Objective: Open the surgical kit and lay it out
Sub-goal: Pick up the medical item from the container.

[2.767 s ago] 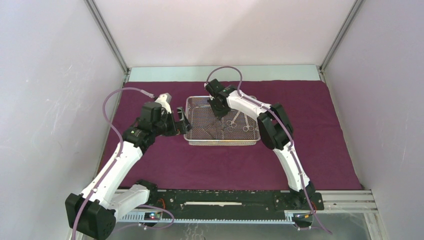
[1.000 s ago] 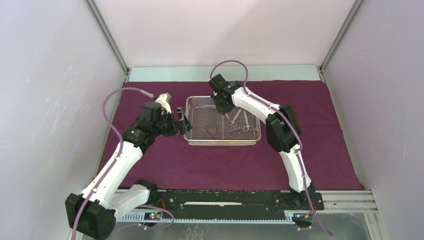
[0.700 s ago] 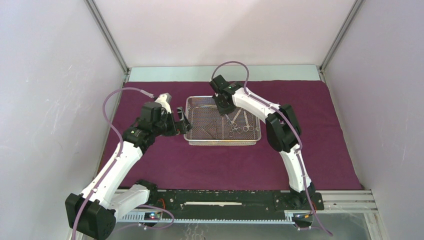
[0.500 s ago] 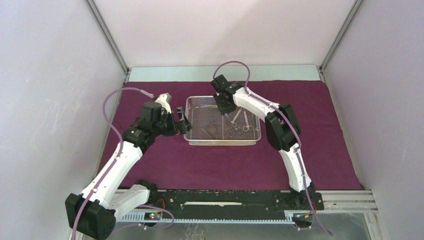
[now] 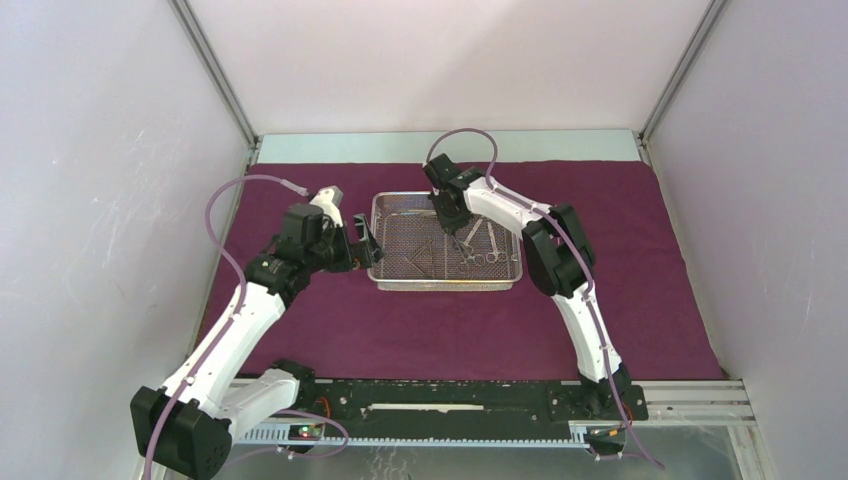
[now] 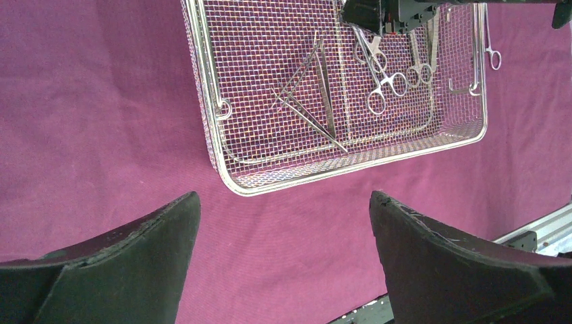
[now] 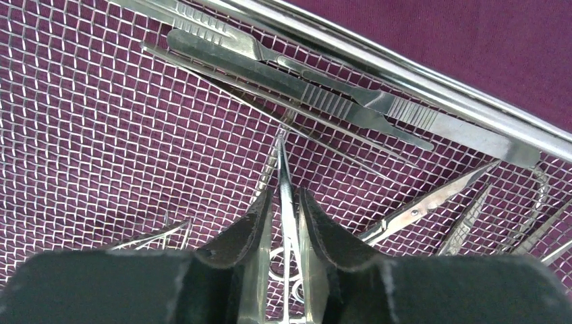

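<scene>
The surgical kit's maroon cloth (image 5: 400,330) lies spread flat on the table. The silver wire-mesh tray (image 5: 445,285) stands on it. Tweezers (image 6: 317,101) lie in the tray's left half and ring-handled scissors and clamps (image 6: 388,84) in its right half. My right gripper (image 7: 286,196) reaches down into the tray near its back (image 5: 452,222). Its jaws are narrowly apart, straddling a slim ring-handled clamp (image 7: 282,162), with a thin gap on each side. My left gripper (image 6: 283,199) hovers wide open and holds nothing, just off the tray's left side (image 5: 365,245).
Flat scalpel handles (image 7: 303,88) lie along the tray's back rim (image 7: 405,81). One ring-handled instrument (image 6: 492,50) lies on the cloth beyond the tray. White enclosure walls stand left, right and behind. The arms' black base rail (image 5: 430,400) runs along the near edge.
The right gripper, shut a second ago near the tray's back, has parted its jaws and come down around the slim clamp. The left arm has not moved.
</scene>
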### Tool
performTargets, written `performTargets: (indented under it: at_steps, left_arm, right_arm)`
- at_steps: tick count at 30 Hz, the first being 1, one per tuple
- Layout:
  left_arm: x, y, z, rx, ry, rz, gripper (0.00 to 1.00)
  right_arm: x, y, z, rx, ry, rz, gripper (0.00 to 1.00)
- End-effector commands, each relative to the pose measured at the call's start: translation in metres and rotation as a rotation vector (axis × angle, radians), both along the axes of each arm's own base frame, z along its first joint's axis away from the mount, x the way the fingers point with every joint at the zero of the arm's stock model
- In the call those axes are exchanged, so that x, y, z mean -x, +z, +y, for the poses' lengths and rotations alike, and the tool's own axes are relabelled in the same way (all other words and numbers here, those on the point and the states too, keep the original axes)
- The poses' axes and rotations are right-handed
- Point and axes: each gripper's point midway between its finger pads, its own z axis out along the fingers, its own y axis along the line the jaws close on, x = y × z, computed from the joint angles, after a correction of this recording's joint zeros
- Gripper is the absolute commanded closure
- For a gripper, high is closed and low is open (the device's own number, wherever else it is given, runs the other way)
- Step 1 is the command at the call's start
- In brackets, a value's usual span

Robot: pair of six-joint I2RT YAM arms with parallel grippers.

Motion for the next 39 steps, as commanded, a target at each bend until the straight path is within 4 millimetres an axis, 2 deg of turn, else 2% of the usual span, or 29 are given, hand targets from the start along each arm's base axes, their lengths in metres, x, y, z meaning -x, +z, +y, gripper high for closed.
performTargets:
  at_steps: [1,5,10,21,39]
  left_arm:
    - [0.001,-0.009,0.003,-0.014,-0.001,0.004,0.00]
    - [0.001,-0.009,0.003,-0.014,-0.001,0.003,0.00]
    - [0.001,-0.009,0.003,-0.012,-0.001,0.005,0.00]
    - [0.001,-0.008,0.002,-0.009,-0.006,0.004,0.00]
    - [0.001,-0.007,0.001,-0.004,-0.008,0.001,0.00]
  right_arm:
    - [-0.005,-0.011,-0.006,0.023,-0.008,0.000,0.75]
    - [-0.007,-0.007,-0.008,0.030,-0.014,-0.008,0.86]
    - [-0.011,0.009,-0.008,0.021,-0.030,-0.030,0.95]
    - [-0.011,0.052,-0.004,-0.031,-0.039,-0.081,0.98]
    - [-0.008,0.097,-0.001,-0.071,-0.035,-0.115,0.99]
